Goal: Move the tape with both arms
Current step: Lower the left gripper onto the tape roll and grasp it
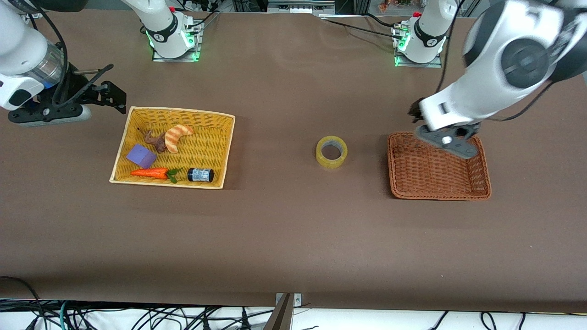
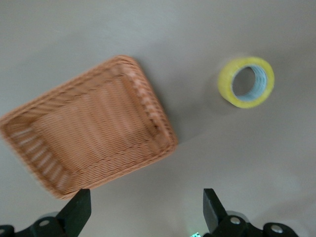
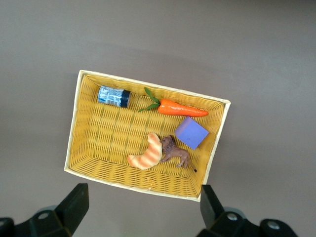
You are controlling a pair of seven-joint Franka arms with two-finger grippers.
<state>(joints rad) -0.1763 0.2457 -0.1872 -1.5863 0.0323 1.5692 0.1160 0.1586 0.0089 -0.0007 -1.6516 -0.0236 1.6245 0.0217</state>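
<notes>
The tape (image 1: 331, 151), a yellowish roll with a grey core, lies flat on the brown table between the two baskets; it also shows in the left wrist view (image 2: 246, 82). My left gripper (image 1: 416, 112) hangs open and empty over the edge of the brown wicker basket (image 1: 438, 167) that lies nearest the robots' bases. In the left wrist view this gripper (image 2: 146, 207) is over bare table beside the basket (image 2: 89, 128). My right gripper (image 1: 110, 94) is open and empty, in the air beside the yellow basket (image 1: 174, 146), toward the right arm's end of the table. It also shows in the right wrist view (image 3: 143, 207).
The brown basket holds nothing. The yellow basket (image 3: 74, 128) holds a small black jar (image 3: 113, 96), a toy carrot (image 3: 180, 107), a purple block (image 3: 191, 132), a croissant (image 3: 147, 154) and a brown toy animal (image 3: 175, 150).
</notes>
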